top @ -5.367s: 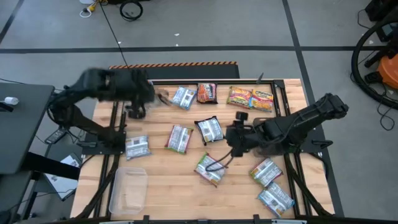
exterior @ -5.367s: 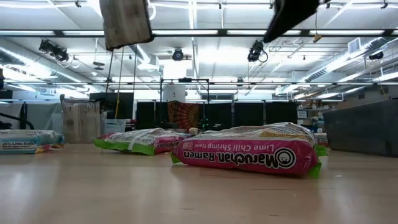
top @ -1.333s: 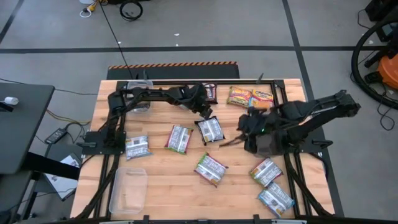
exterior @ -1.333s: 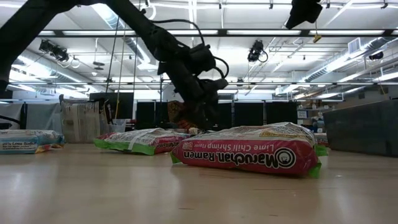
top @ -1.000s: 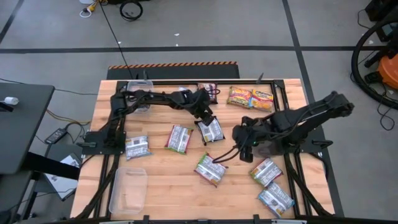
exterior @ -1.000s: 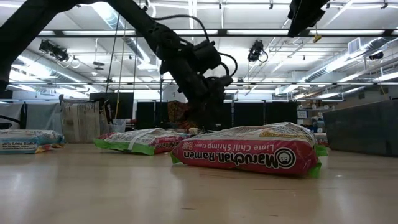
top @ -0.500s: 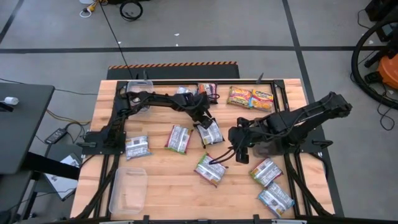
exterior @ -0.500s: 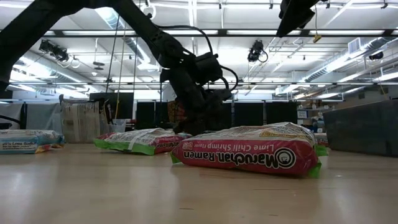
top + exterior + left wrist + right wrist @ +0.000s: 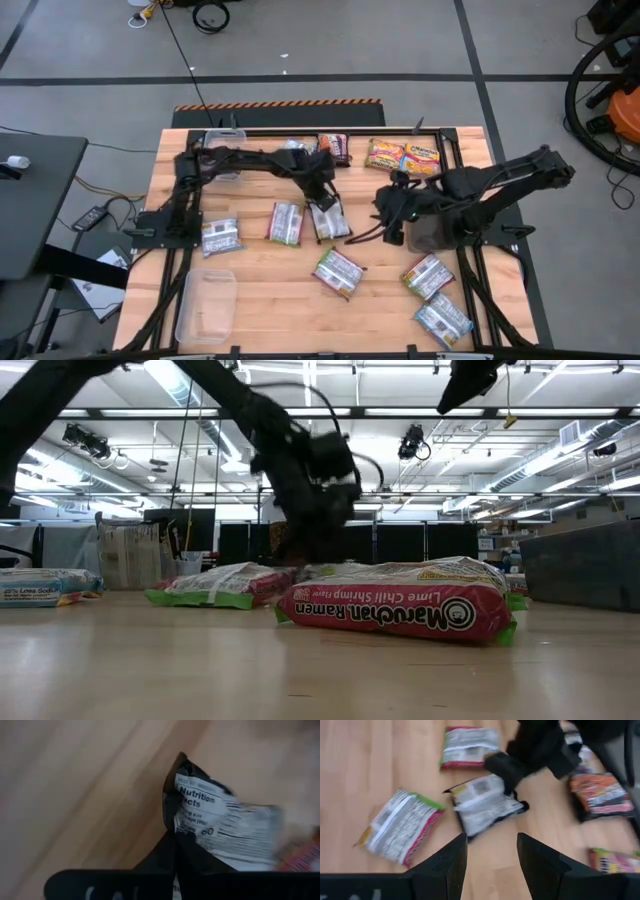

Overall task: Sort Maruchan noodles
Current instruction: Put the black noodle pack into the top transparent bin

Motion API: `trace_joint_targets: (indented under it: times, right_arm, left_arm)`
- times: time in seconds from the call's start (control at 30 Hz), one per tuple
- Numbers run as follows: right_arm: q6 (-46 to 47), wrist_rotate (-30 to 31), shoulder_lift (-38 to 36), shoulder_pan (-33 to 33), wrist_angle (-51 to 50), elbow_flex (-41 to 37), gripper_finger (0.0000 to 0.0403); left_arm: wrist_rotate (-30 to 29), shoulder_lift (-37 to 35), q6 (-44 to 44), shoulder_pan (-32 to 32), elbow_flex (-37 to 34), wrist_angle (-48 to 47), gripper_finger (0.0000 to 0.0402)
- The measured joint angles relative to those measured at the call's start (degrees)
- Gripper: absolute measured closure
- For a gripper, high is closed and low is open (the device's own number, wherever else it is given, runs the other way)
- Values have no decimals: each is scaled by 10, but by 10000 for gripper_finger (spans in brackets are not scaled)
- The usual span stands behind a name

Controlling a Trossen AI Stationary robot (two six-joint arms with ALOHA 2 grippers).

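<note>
Several Maruchan noodle packets lie flat on the wooden table. My left gripper point(image 9: 322, 198) reaches in from the far left and is shut on a black-edged packet point(image 9: 330, 220) that shows its white nutrition-label back point(image 9: 225, 830). My right gripper point(image 9: 388, 222) hovers open just right of that packet, touching nothing; its fingers frame the view point(image 9: 491, 865). A green-and-pink packet point(image 9: 338, 272) lies nearer, close-up in the low view point(image 9: 400, 610). My left gripper holds the black-edged packet by its black sealed far end point(image 9: 172, 847), coming from above and pointing down. The gripper hides the contact itself. That end is raised a little, while the rest of the packet point(image 9: 482, 807) lies on the table.
Other packets: blue-white point(image 9: 220, 237), green-red point(image 9: 287, 222), dark brown point(image 9: 334, 148), two yellow-red point(image 9: 405, 157), two near the right near corner point(image 9: 435, 298). A clear bin point(image 9: 205, 305) sits at the near left, another point(image 9: 222, 155) at the far left under my left arm.
My left gripper has moved a little toward the table's left and near side, dragging the black-edged packet, which has slid that way and turned. My right gripper has drawn back from the green-and-pink packet toward the far edge.
</note>
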Motion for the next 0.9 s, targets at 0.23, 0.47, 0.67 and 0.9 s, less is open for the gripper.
trace_joint_targets:
  times: [0.23, 0.47, 0.67, 0.9]
  right_arm:
    - [-41, 31, -19, -28, 1, 0, 225]
    - [-123, 40, -15, -81, 25, 0, 225]
    - [-213, 40, -15, -148, 81, 0, 225]
    - [-280, 2, -15, -231, 105, 0, 225]
  left_arm:
    - [-86, -134, 139, 21, 56, -213, 398]
    - [-233, -255, 284, 80, 154, -414, 400]
    - [-363, -310, 397, 188, 175, -465, 400]
    - [-370, -298, 505, 318, 175, -455, 400]
